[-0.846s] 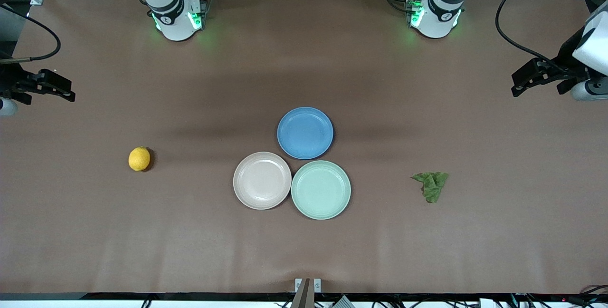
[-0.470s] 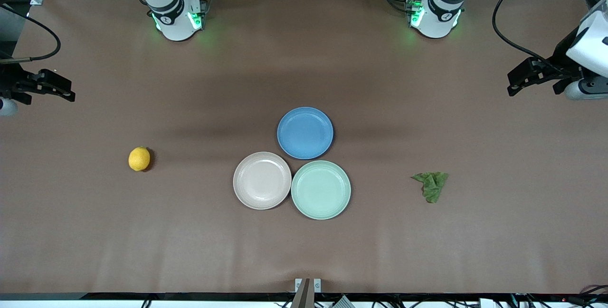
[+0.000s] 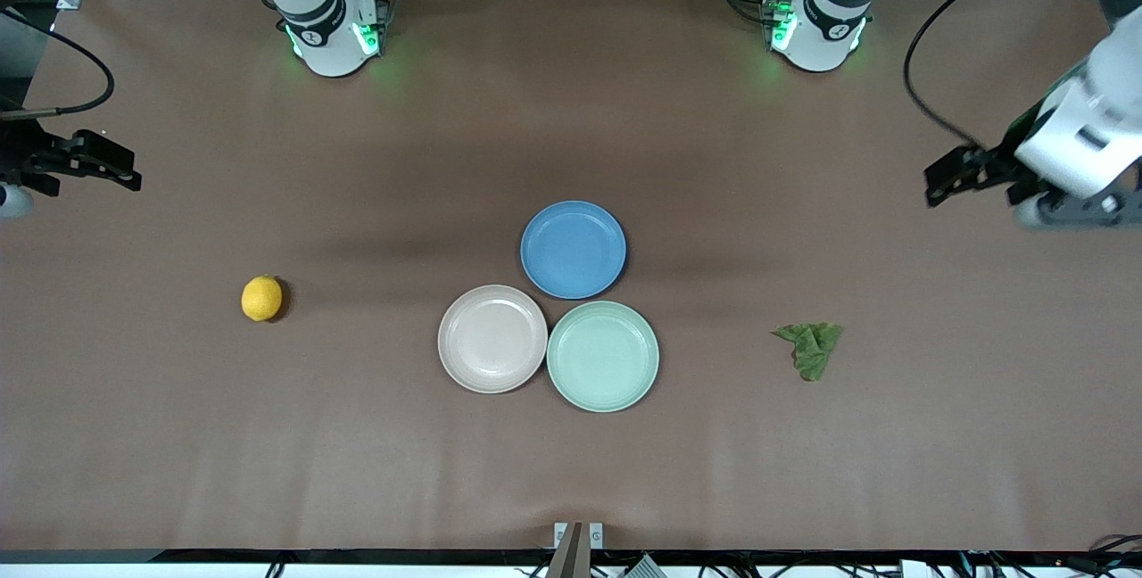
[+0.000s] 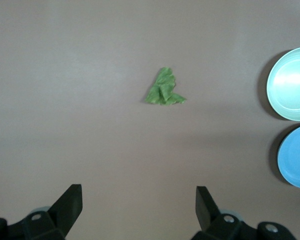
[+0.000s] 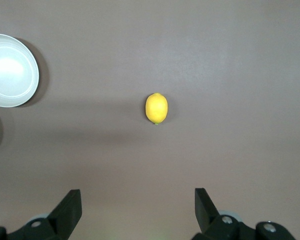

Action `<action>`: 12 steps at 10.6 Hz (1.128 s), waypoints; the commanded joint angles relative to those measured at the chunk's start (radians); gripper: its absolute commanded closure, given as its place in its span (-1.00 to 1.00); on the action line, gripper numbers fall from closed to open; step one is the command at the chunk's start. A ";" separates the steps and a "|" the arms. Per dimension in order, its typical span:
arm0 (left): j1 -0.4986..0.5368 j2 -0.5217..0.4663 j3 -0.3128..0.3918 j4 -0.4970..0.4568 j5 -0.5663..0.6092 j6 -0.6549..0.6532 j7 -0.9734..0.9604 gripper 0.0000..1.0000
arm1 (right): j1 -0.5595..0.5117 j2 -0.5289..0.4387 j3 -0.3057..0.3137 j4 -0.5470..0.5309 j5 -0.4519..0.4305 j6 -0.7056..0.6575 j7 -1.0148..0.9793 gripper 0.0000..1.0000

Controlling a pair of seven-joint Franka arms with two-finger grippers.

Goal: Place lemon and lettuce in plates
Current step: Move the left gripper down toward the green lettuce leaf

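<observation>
The lemon (image 3: 261, 298) lies on the brown table toward the right arm's end; it also shows in the right wrist view (image 5: 156, 108). The lettuce (image 3: 810, 347) lies toward the left arm's end, and shows in the left wrist view (image 4: 163, 91). The pink-beige plate (image 3: 492, 339) and the mint green plate (image 3: 603, 356) sit side by side mid-table, both empty. My left gripper (image 3: 947, 177) is open and empty, up over bare table at its end. My right gripper (image 3: 116, 170) is open and empty, over the table edge at its end.
A blue plate (image 3: 573, 250), empty, lies close to both other plates and farther from the front camera. The arm bases (image 3: 332, 25) stand along the table's back edge. A black cable (image 3: 928, 96) hangs by the left arm.
My left gripper has moved toward the table's middle and lower in the front view. The right arm, lemon, lettuce and plates have not moved.
</observation>
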 commanded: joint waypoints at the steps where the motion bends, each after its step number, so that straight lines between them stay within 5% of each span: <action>1: -0.013 0.134 -0.007 -0.004 0.063 0.122 -0.007 -1.00 | -0.001 -0.014 -0.002 -0.014 0.010 0.000 0.013 -1.00; 6: -0.013 0.259 -0.011 -0.218 0.074 0.512 -0.009 -1.00 | -0.002 -0.014 -0.004 -0.022 0.012 0.009 0.009 -1.00; 12: -0.031 0.496 -0.008 -0.230 0.108 0.746 -0.009 -1.00 | -0.034 -0.018 -0.008 -0.071 0.050 0.064 -0.001 -1.00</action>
